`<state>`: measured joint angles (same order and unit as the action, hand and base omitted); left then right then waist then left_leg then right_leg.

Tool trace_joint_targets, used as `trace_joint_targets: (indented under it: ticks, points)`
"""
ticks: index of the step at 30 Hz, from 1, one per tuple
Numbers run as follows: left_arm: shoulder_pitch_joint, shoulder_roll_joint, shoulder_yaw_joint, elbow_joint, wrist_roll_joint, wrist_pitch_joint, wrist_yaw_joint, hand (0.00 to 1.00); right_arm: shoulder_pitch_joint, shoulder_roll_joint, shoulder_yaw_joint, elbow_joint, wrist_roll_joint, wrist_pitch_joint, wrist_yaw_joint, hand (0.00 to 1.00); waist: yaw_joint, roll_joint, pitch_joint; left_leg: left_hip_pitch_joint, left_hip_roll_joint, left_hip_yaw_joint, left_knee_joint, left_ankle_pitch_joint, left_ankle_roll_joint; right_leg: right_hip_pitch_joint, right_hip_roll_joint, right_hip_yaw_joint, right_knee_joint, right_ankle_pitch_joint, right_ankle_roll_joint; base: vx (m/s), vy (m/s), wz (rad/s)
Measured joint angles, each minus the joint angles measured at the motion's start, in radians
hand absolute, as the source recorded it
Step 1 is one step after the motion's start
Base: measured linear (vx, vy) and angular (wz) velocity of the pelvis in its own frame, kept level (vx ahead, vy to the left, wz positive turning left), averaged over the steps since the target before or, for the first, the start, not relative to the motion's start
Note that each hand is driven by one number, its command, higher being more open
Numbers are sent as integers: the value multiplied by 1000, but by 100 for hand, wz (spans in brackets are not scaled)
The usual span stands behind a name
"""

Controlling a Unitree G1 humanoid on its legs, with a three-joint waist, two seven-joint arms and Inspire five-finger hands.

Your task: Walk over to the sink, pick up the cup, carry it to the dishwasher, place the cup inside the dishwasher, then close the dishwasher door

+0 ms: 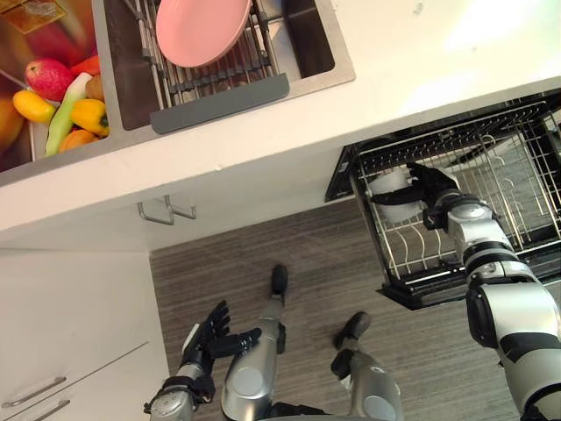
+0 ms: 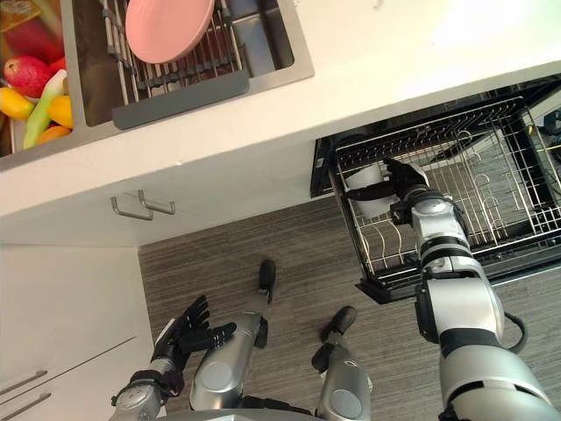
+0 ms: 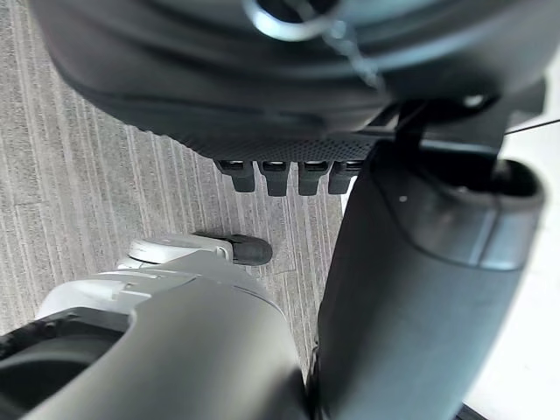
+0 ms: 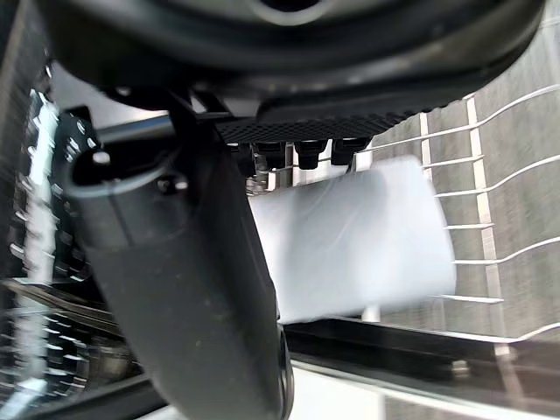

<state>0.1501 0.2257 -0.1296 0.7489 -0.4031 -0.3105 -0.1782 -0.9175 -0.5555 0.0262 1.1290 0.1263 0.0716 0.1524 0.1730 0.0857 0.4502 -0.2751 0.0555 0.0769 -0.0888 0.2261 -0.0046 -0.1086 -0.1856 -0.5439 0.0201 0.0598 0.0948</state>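
Observation:
The white cup (image 1: 387, 186) lies on its side at the left end of the pulled-out dishwasher rack (image 1: 513, 189), under the counter on the right. My right hand (image 1: 432, 188) reaches into the rack with thumb and fingers opening around the cup. The right wrist view has the cup (image 4: 359, 232) just beneath the open thumb (image 4: 192, 289) and the fingertips (image 4: 302, 153), over the rack's wires. My left hand (image 1: 205, 337) hangs low by my side over the wood floor, fingers straight and holding nothing; the same fingers (image 3: 280, 175) also appear in the left wrist view.
A sink (image 1: 311, 66) at the top holds a pink plate (image 1: 203, 31) on a wire drying rack. Fruit and peppers (image 1: 61, 101) fill the basin beside it. The white countertop (image 1: 289, 132) runs across. Cabinet hooks (image 1: 165, 210) and drawer handles (image 1: 35, 390) are on the left.

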Motion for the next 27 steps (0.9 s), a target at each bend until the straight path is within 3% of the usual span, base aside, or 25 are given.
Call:
trace_joint_targets:
  ticks: [7,10,14,17,20,22,27]
  points:
    - [0,-12,2,3,25,2,24,100,202,25,0,-358,135,-43,22,100,-29,-5,-3,34,6,26,-1,-12,-12,19,2,28,-3,-2,-2,13,-6,-12]
    - [1,-12,20,27,42,1,52,100,353,92,-13,-536,173,-53,21,100,-50,-33,-19,52,15,52,-4,-18,-16,21,8,54,-4,-2,0,19,-25,-25]
    - [14,-37,106,73,90,1,113,100,680,271,-72,-846,248,-75,24,100,-86,-96,-65,83,31,87,0,-35,-27,31,20,91,-11,-6,1,69,-40,-27]
    - [36,-73,173,85,93,1,181,100,866,353,-100,-1028,319,-110,90,100,-118,-109,-109,105,35,103,-1,-44,-30,44,22,104,-11,-12,2,50,-25,-17]
    - [88,-137,264,74,108,-11,229,100,1028,444,-129,-1259,483,-192,232,100,-134,-108,-169,136,42,121,-5,-68,-42,79,29,107,-31,-19,5,41,-15,-8]
    - [147,-182,312,65,111,-37,266,100,1065,489,-128,-1432,533,-300,341,100,-132,-105,-222,163,46,120,-5,-78,-48,116,33,95,-48,-20,7,76,-32,4]
    - [229,-243,375,39,109,-62,314,100,1006,492,-109,-1637,596,-473,433,100,-113,-101,-307,170,36,70,-5,-88,-42,180,29,18,-70,-31,16,47,-12,38]
